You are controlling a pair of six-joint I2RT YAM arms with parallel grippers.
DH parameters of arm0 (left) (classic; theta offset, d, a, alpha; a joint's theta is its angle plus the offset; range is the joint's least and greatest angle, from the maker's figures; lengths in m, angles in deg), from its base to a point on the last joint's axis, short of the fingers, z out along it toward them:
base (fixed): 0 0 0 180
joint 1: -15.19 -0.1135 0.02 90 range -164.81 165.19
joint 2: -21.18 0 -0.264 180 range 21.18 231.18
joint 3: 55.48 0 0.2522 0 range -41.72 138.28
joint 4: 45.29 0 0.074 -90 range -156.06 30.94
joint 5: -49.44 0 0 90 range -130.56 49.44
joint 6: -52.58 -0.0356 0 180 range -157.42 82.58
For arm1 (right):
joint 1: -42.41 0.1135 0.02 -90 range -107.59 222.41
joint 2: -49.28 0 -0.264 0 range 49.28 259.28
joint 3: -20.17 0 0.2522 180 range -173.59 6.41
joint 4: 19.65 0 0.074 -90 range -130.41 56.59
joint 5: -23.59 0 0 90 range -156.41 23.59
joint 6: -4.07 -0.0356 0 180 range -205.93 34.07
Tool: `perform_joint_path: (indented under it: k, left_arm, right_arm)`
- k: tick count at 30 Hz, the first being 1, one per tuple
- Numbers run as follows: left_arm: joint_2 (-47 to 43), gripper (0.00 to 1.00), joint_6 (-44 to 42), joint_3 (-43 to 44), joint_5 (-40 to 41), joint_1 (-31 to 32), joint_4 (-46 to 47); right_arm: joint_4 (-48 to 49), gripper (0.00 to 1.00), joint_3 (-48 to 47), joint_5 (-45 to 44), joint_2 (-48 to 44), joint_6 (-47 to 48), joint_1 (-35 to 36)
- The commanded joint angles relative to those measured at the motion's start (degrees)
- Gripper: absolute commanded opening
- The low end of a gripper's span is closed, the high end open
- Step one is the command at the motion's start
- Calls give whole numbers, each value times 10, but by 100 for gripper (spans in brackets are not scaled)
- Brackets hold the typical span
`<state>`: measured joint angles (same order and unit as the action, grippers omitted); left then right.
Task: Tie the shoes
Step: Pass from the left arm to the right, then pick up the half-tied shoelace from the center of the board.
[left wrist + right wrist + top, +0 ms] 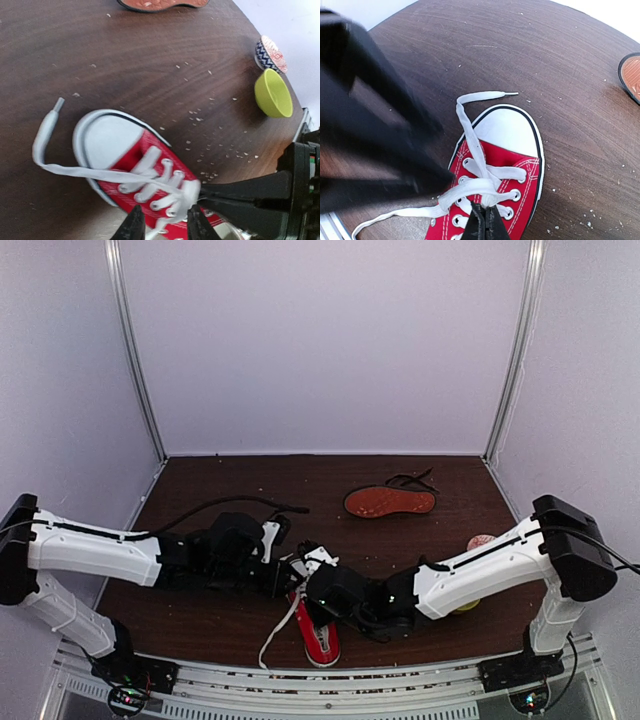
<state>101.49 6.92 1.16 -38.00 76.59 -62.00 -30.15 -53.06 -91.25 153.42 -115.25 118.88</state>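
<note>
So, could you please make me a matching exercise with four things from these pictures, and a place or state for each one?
Things:
1 red sneaker
2 black shoe
3 green bowl
4 right gripper

Places or states:
A shut on the white lace
B far side, sole showing
C beside the patterned bowl
D upright, near the front edge of the table

Pairs: 1-D, 2-B, 3-C, 4-A

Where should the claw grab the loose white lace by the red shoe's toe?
Pinch the lace just behind its stiff tip, coming down from above. That end seems to lie flat on the table past the shoe's toe, bare wood on both sides.
</note>
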Motion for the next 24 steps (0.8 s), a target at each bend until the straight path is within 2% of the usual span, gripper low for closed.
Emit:
perform_joint_path:
  k: [1, 3, 7, 15, 24]
  left_arm:
    - [-41, 41, -51, 27, 22, -44, -64]
    - [-41, 44, -67, 29, 31, -71, -83]
    - [-2, 35, -101, 54, 44, -120, -129]
    - [132, 29, -194, 168, 66, -138, -204]
    - [220, 32, -221, 216, 33, -148, -197]
  right_arm:
    - [33, 0, 23, -25, -28, -16, -6]
    - [37, 0, 27, -23, -30, -17, -6]
    - [39, 0, 29, -18, -31, -17, -7]
    - [41, 0, 29, -14, -32, -20, -8]
    - [44, 0, 32, -6, -33, -24, -10]
